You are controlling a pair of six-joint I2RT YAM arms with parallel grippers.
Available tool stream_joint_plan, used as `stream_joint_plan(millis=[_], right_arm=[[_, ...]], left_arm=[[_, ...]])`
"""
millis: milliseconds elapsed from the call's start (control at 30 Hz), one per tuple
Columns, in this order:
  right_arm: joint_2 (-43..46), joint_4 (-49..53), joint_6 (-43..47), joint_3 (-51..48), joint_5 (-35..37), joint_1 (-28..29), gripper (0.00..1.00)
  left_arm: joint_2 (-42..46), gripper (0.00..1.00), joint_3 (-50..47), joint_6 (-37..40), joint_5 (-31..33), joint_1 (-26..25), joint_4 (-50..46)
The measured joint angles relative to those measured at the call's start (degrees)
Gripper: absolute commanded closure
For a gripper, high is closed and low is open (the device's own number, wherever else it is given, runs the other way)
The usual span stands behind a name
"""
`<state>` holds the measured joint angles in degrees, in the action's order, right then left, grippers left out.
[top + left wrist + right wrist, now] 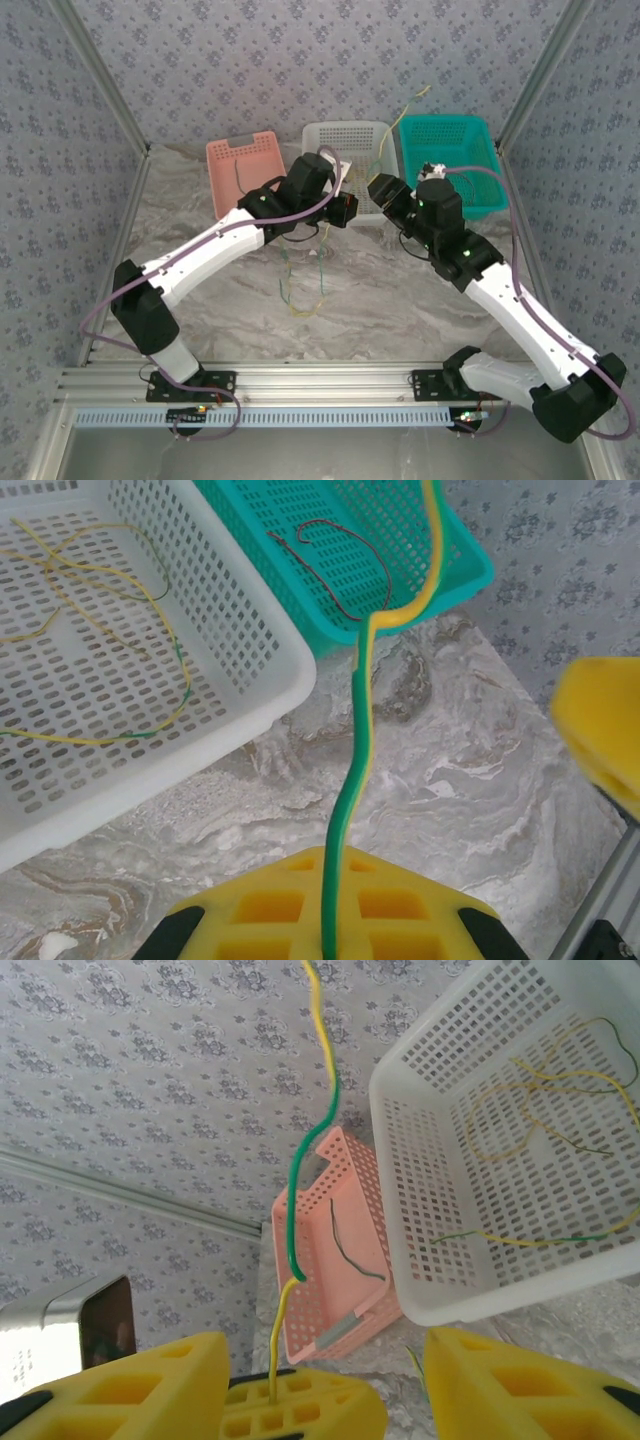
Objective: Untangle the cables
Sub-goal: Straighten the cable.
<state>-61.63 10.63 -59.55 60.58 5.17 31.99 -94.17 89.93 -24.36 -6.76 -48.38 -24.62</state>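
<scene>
Crossing the teal basket point(455, 590) rim over bare table point(250, 810), a yellow-green cable point(355, 740) is held in the left gripper point(346, 210), jaws nearly shut; the right gripper point(383, 192) is half open.

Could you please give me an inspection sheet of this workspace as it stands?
Surface: marbled table, loose green-yellow strands near the middle.
Job's things: yellow-green wires in the white basket; red wire in the teal basket; dark wire in the pink basket.
Clutter: nothing seen.
Grippers: left gripper has a green-yellow wire running out from it; right one half open and empty.
Cables: purple arm cables loop free along both arms.
Surroundings: patterned walls, metal frame rail in front.
</scene>
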Motion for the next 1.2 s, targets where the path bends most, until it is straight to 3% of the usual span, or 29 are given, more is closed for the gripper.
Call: stream_joint_plan(millis=[133, 267, 433, 567, 800, 1200], right_arm=[[-4.09, -2.60, -0.42, 0.57, -0.76, -0.42, 0.56], [-8.20, -4.76, -0.85, 1.11, -2.58, -1.18, 0.73], [-10.05, -6.54, -0.87, 1.99, -4.20, -1.51, 0.82], [-10.08, -7.67, -0.87, 1.99, -4.96, -2.99, 1.00], [-11.21, -0.94, 5.27, 6.38, -7.76, -4.15, 1.00], [-13.18, 22.69, 32.68, 21.99, -13.79, -9.46, 1.00]], left_arm=[[0.00, 1.00, 0.00, -0.37, -1.11, -0.02, 0.63], [0.00, 1.00, 0.00, -0.39, -1.77, 0.00, 0.79], [-0.02, 1.00, 0.00, -0.37, -1.81, 0.15, 0.42], [-0.02, 1.00, 0.00, -0.17, -3.43, -0.02, 0.04], [-1.07, 1.00, 1.95, 1.49, -5.68, 0.55, -2.78], [-11.72, 1.00, 21.75, 13.90, -20.90, 5.18, -20.15]])
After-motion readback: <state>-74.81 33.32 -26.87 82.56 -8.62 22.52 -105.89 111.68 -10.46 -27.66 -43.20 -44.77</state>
